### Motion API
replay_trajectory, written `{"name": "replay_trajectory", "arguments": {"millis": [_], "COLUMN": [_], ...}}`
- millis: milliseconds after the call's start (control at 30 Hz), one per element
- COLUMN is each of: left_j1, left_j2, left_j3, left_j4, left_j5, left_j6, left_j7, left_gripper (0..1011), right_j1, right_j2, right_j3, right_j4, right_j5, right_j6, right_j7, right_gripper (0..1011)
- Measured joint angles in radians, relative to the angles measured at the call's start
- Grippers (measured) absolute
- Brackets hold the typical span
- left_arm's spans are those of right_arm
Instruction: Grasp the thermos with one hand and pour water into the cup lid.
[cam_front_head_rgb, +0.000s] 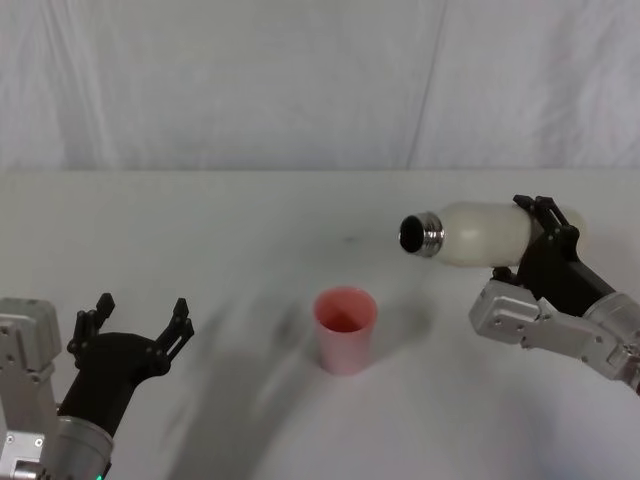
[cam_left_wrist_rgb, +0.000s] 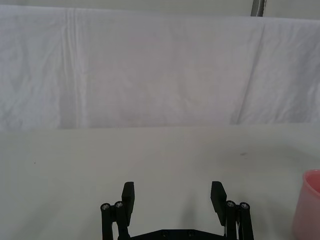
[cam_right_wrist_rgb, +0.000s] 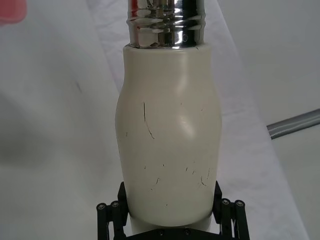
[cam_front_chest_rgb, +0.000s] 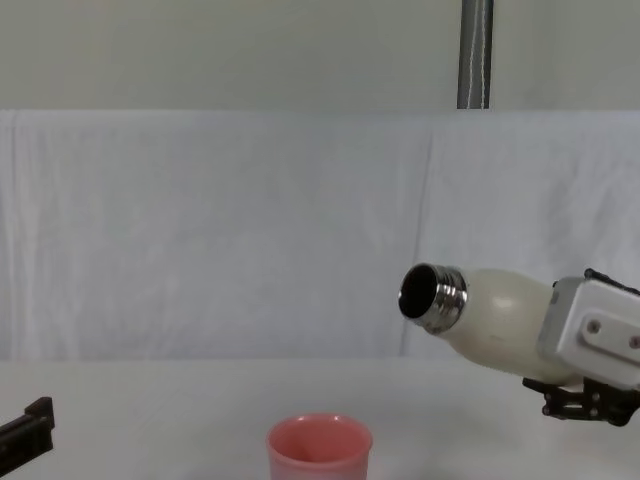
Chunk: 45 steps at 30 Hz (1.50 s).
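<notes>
The right gripper (cam_front_head_rgb: 548, 232) clamps the tall cream-white matte thermos (cam_front_head_rgb: 480, 235), held nearly horizontal above the white desk (cam_front_head_rgb: 250, 230), neck pointing nine o'clock. The small pink plastic cup lid (cam_front_head_rgb: 345, 328) stands at its seven o'clock, short of the mouth. The left gripper (cam_front_head_rgb: 135, 325) idles open.

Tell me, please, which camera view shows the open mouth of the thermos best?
The chest view: the thermos, lifted and tipped by the right gripper, turns its dark mouth toward that camera. The head view shows the mouth smaller, above and right of the cup lid. The right wrist view shows its body and steel neck, not the opening.
</notes>
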Motion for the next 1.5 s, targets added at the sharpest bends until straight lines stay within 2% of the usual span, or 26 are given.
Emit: {"name": "replay_trajectory", "arguments": {"millis": [233, 700, 1500], "left_j1": [0.000, 0.000, 0.000], "left_j2": [0.000, 0.000, 0.000], "left_j3": [0.000, 0.000, 0.000], "left_j4": [0.000, 0.000, 0.000], "left_j5": [0.000, 0.000, 0.000], "left_j6": [0.000, 0.000, 0.000], "left_j7": [0.000, 0.000, 0.000], "left_gripper": [1001, 1001, 1001], "right_j1": [0.023, 0.080, 0.148], "right_j2": [0.017, 0.037, 0.038], "right_j3": [-0.021, -0.064, -0.116], "right_j4": [0.015, 0.053, 0.107], "right_j5": [-0.049, -0.106, -0.140], "right_j6": [-0.013, -0.046, -0.079], "right_j7": [-0.015, -0.028, -0.066], "right_gripper": [959, 959, 960]}}
